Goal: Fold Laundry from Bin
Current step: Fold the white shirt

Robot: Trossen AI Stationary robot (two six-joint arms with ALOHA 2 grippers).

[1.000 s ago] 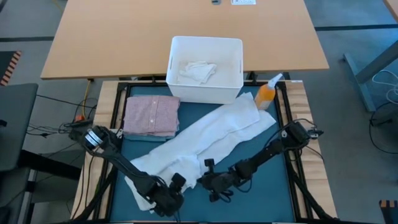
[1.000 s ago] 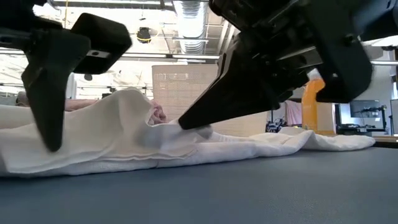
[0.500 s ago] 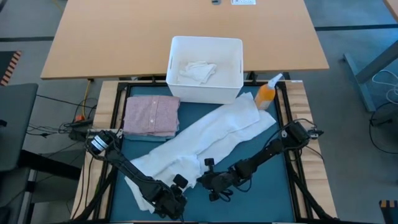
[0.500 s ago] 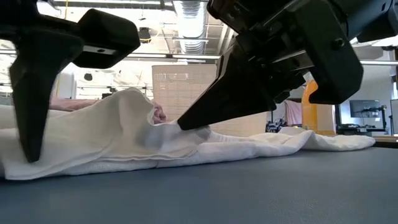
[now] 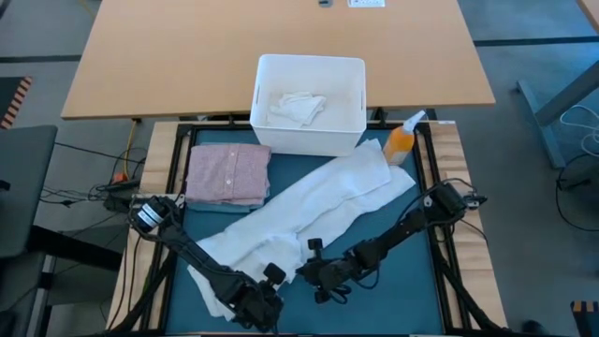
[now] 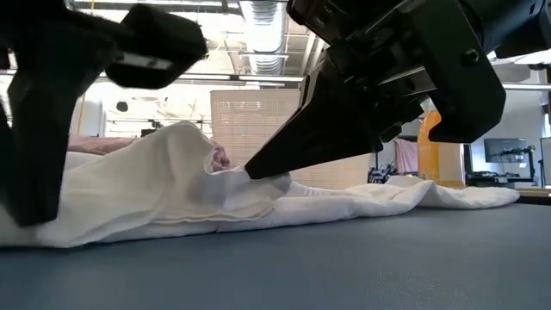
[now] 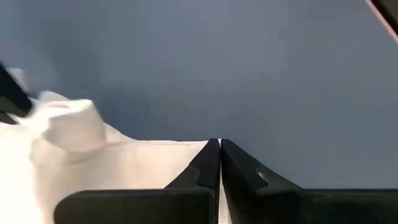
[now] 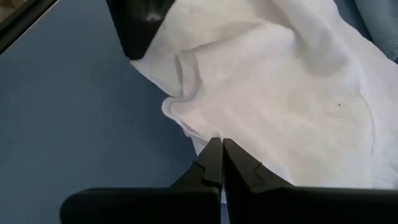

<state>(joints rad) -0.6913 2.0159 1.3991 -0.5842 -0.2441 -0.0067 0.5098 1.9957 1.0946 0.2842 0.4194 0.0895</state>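
My left gripper (image 5: 251, 301) sits at the near left of the teal mat (image 5: 393, 290), its fingers pressed together on the near corner of the long white cloth (image 5: 309, 211); in the left wrist view the tips (image 7: 219, 149) meet right at the cloth's hem, so I judge that corner pinched. My right gripper (image 5: 323, 278) is just beside it toward the middle of the mat, jaws also together on the cloth's near edge, where the right wrist view shows the tips buried in a fold.

From both grippers the cloth runs away diagonally, its long axis going from the near left corner up toward the far right, where its other end lies by the orange spray bottle (image 5: 401, 140) and the white bin (image 5: 351, 70). So everything I need to move lies ahead and to both sides of my hands. The left holds the end, the right a spot a little farther along the same edge.

Beyond, a folded pink shirt (image 5: 227, 173) rests on the far left of the mat, touching the cloth's edge. The bin, beyond the mat on the wooden table (image 5: 150, 65), has a crumpled white piece (image 5: 295, 105) in it.
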